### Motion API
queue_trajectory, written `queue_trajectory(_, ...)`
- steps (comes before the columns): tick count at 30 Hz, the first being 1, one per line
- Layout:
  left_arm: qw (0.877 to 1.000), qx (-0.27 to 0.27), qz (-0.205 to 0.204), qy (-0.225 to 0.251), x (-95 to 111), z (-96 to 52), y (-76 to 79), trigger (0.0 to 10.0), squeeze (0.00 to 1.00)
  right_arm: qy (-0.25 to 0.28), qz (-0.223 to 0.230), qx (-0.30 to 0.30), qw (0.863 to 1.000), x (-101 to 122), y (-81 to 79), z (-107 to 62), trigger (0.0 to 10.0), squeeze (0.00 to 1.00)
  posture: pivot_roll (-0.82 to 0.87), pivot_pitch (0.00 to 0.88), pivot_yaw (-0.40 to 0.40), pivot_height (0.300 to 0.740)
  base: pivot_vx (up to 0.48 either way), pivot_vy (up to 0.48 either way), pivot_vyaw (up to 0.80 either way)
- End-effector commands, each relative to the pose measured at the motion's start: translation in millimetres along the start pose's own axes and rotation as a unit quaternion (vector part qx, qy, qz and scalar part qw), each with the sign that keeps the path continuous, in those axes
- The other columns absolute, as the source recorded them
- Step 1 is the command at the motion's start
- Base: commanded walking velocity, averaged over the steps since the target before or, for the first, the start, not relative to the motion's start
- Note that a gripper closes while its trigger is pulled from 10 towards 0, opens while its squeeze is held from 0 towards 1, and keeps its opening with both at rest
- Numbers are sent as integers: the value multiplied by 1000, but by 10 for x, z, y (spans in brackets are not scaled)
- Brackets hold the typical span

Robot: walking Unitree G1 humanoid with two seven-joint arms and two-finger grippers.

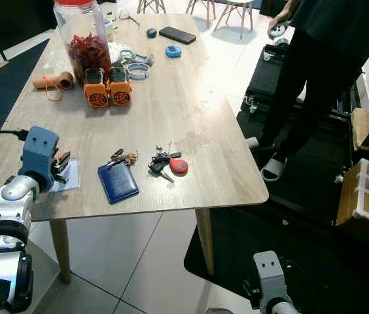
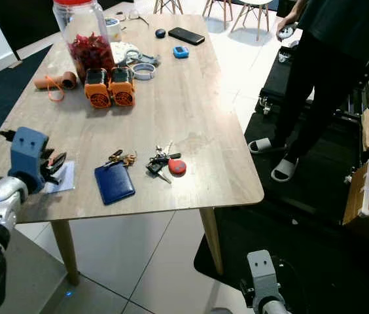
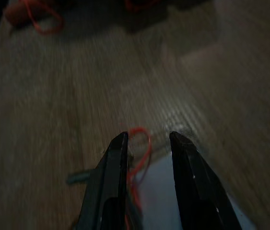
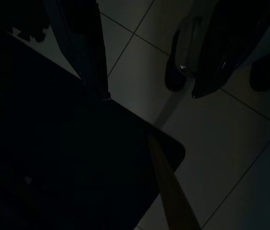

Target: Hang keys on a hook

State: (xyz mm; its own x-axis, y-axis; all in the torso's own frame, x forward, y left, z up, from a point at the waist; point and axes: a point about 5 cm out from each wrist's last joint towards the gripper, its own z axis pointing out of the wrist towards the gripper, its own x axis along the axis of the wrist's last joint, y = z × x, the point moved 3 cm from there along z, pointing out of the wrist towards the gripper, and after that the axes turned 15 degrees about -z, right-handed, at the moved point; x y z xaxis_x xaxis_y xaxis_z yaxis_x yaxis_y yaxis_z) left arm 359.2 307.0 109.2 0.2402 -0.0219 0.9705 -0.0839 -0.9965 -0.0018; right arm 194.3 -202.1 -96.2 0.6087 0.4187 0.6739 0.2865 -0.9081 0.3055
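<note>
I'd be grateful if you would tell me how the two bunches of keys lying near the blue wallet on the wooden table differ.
The key bunch with the red round fob lies right of the dark blue wallet, apart from it; the smaller brass-coloured key bunch lies at the wallet's far edge. The first carries a red tag and dark fob; the second shows neither. The first spreads wider. Both lie flat on the light wooden table, ungripped.

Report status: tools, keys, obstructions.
Left tool open, low over table's left edge. Right tool hangs idle. Key bunch with red fob lies untouched beside blue leather wallet.
</note>
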Motion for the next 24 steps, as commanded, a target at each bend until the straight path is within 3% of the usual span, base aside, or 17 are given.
queue_trajectory(1, 1000, 7, -7, -16, -80, -53, -68, 10000, 0, -6, 2, 1, 1000, -56, -4, -25, 10000, 0, 23, 78, -22, 740, 0, 0, 0)
queue_trajectory(17, 999, 18, -30, -28, -201, -75, -68, 10000, 0, -6, 1, 2, 1000, -49, -6, -21, 10000, 0, 23, 78, -23, 740, 0, 0, 0)
queue_trajectory(18, 999, 21, -31, -25, -197, -75, -72, 5922, 0, -6, 1, 2, 1000, -47, -6, -20, 10000, 0, 22, 77, -23, 740, 0, 0, 0)
queue_trajectory(19, 999, 24, -31, -24, -197, -75, -76, 0, 0, -5, 2, 1, 1000, -46, -6, -19, 10000, 0, 22, 76, -22, 740, 0, 0, 0)
queue_trajectory(24, 999, 35, -30, -24, -187, -78, -106, 0, 0, -5, 2, 1, 1000, -39, -5, -16, 10000, 0, 22, 75, -21, 740, 0, 0, 0)
